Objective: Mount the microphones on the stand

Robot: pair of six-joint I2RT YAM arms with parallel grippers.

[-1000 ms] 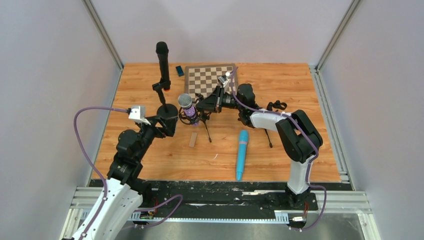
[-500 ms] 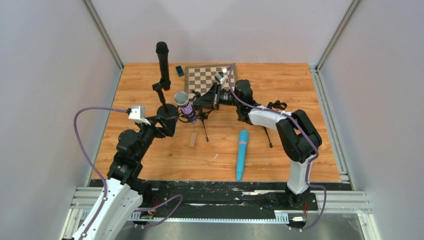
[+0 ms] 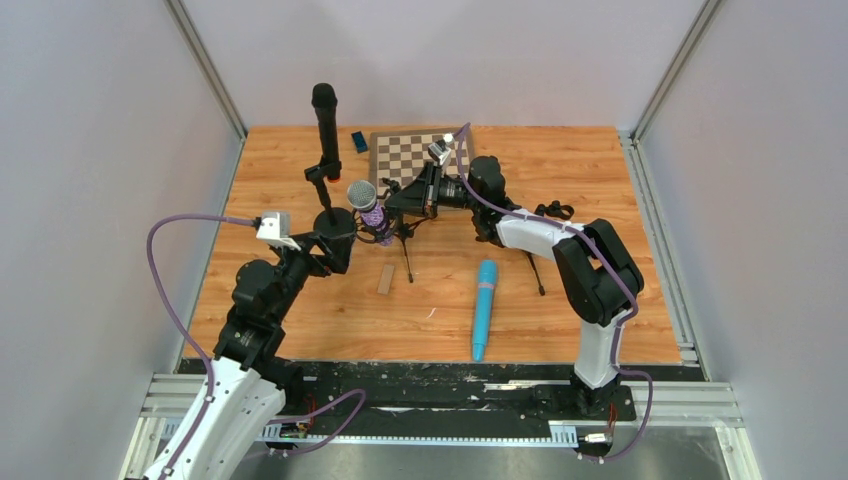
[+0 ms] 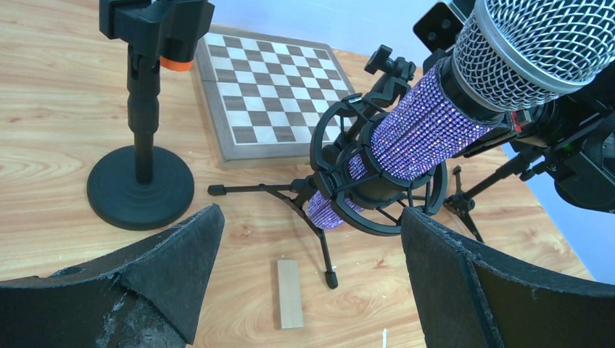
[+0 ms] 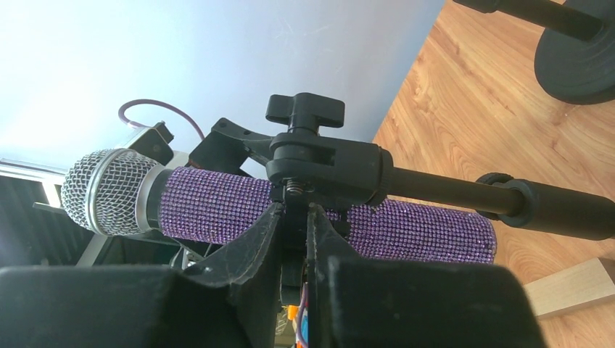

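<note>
The purple microphone (image 3: 368, 206) with a silver grille sits tilted in the ring mount of a black tripod stand (image 3: 405, 245); it also shows in the left wrist view (image 4: 428, 134) and the right wrist view (image 5: 217, 206). My right gripper (image 3: 402, 204) is shut on the mount's clamp bracket (image 5: 319, 163) just under its knob. My left gripper (image 3: 336, 246) is open and empty, near of the mount, touching nothing. The long black microphone (image 3: 324, 125) with the orange end stands upright in a round-base stand (image 3: 333, 220). The light blue microphone (image 3: 484, 308) lies flat on the table.
A chessboard (image 3: 410, 155) lies at the back with a small blue object (image 3: 359, 141) beside it. A small wooden block (image 3: 385, 279) lies near the tripod leg. A second tripod's legs (image 3: 537, 275) show under my right arm. A black clip (image 3: 553, 211) lies at the right.
My right gripper has moved a little left and away, carrying the mount and purple microphone with it; the grille now sits nearer the round-base stand. The left arm has not moved.
</note>
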